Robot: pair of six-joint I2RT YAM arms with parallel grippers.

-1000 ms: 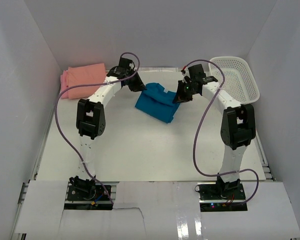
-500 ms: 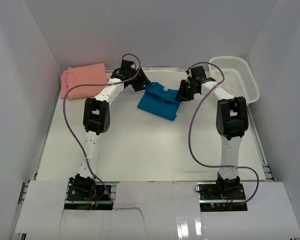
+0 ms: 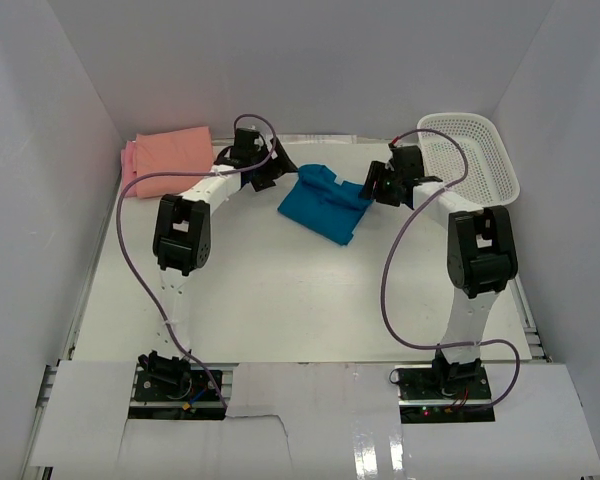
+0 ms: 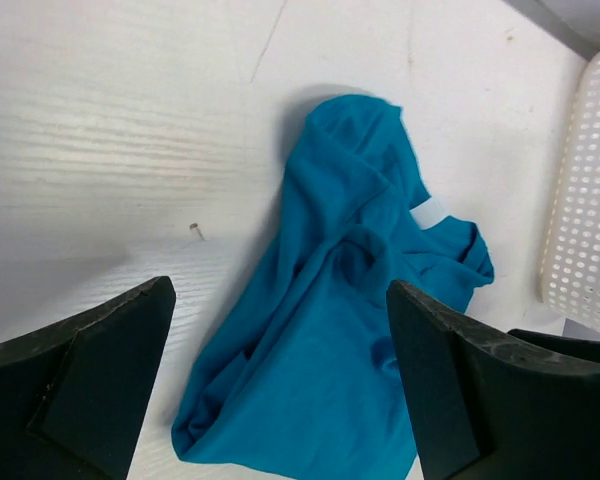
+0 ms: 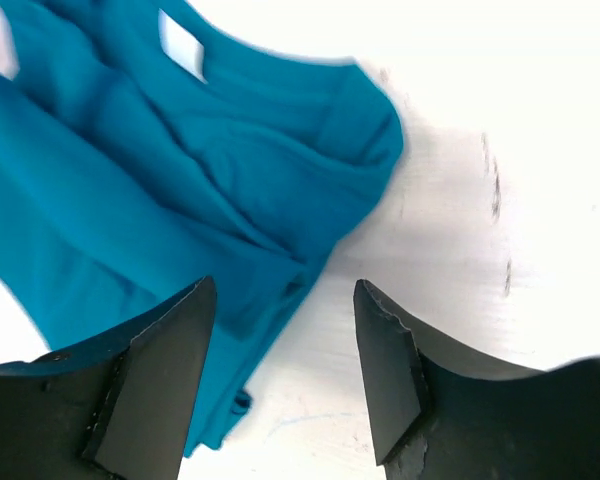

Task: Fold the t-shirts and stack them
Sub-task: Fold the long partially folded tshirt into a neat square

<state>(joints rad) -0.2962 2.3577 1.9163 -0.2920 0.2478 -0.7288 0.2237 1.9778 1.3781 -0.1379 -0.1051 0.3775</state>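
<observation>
1. White tabletop [image 3: 280,300] w/ plain walls round it, biggest thing on show. Both arms are bolted at the near edge and reach toward the back.
2. White mesh basket [image 3: 458,118] sits in the far-right corner. L wrist cam catches its wall [image 4: 590,200] at the frame's right, near the teal cloth.
3. Salmon-orange tee [image 3: 175,155], folded to a rectangle, lies in the far-left corner on top of a pink tee [image 3: 128,165] whose edge pokes out on the left.
4. Teal-blue tee [image 3: 320,205] is a rumpled heap at centre-back, on the table betw. the two grippers and well apart from the stack. Creases and bunched folds all over it [image 4: 320,340].
5. L gripper [image 3: 270,170] is at the tee's far-left side, jaws spread wide, nothing pinched. Wrist view [image 4: 280,288] looks past both fingers at cloth lying on the table.
6. R gripper [image 3: 380,185] is by the tee's right edge, jaws apart, empty. Its cam [image 5: 282,288] shows the tee's edge [image 5: 130,190] and bare table in the gap.
7. White neck label [image 4: 432,211], smallest bit, shows at the collar, also seen on the R cam [image 5: 183,42].
</observation>
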